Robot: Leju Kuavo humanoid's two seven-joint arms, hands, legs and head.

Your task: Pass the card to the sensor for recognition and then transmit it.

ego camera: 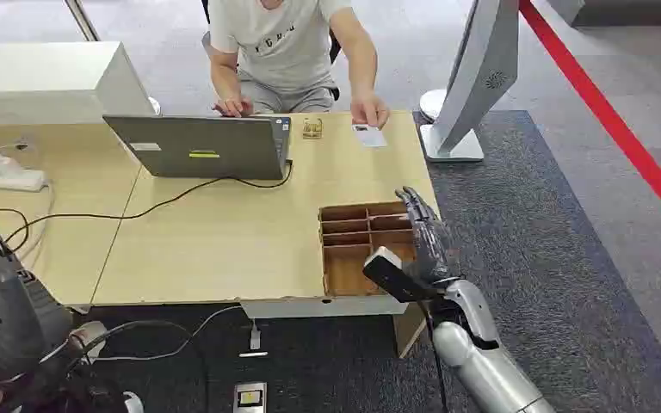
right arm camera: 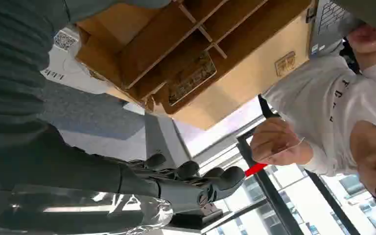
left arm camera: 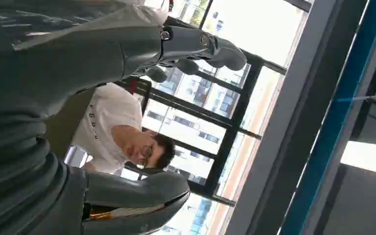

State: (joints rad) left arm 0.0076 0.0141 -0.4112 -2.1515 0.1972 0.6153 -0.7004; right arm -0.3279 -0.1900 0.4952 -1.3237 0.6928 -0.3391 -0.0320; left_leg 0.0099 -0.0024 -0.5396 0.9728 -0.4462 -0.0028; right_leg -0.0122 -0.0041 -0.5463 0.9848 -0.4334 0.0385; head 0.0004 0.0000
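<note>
Hovering right hand over divided wooden tray on bench, fingers spread, holding nothing; person's hand holding out card; left hand fingers loosely apart, empty.

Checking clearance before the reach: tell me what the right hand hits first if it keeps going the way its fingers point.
Probably nothing nearby: the right hand points across the divided wooden box toward the card in the person's hand. Height is unclear.

The table looks like pale matt wood laminate. The divided tray appears to be brown cardboard or thin plywood. The laptop has a smooth grey metallic lid. The carpet is rough dark weave. The right arm is glossy silver.
</note>
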